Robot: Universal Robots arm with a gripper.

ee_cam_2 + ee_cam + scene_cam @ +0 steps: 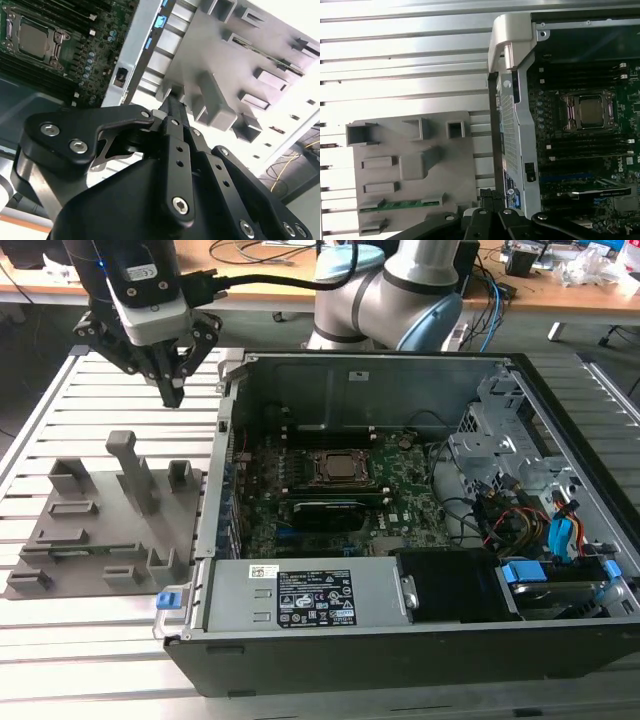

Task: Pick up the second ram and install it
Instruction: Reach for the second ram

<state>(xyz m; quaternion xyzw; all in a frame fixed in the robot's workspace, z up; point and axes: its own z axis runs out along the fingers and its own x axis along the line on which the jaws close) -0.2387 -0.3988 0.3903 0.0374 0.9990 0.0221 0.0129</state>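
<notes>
Computer case (400,655) sits nearest you in the exterior view, side open, motherboard (400,480) exposed. On the exterior view's left, the gripper (172,397) hangs over the slatted table (70,660), just past the far edge of the grey fixture (100,530), touching nothing. Jaws pinched together, empty.

First wrist view: the second ram (402,204) stands on its long edge on the fixture between two small blocks, well apart from the gripper.

Second wrist view: closed fingers (174,132) point toward the fixture's tall post (215,102). You'll see the ram's green edge beyond it.
</notes>
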